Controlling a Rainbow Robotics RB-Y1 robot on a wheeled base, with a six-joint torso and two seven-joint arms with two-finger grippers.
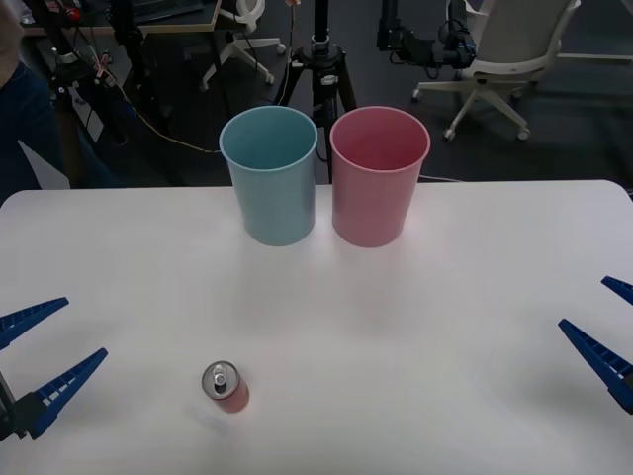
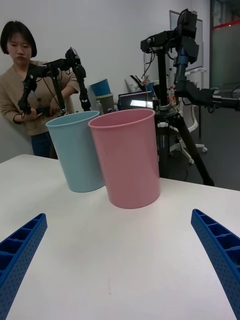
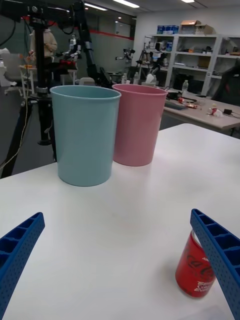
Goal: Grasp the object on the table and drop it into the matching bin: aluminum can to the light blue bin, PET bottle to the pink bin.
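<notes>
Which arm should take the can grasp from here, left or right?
Left, probably. The red can stands upright on the table near the open left pincer, and it also sits beside that pincer's finger in the left wrist view. The open right pincer hangs at the far side.

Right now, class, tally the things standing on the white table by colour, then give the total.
Light blue: 1, the light blue bin
Pink: 1, the pink bin
Red: 1, the aluminum can
Total: 3
</notes>
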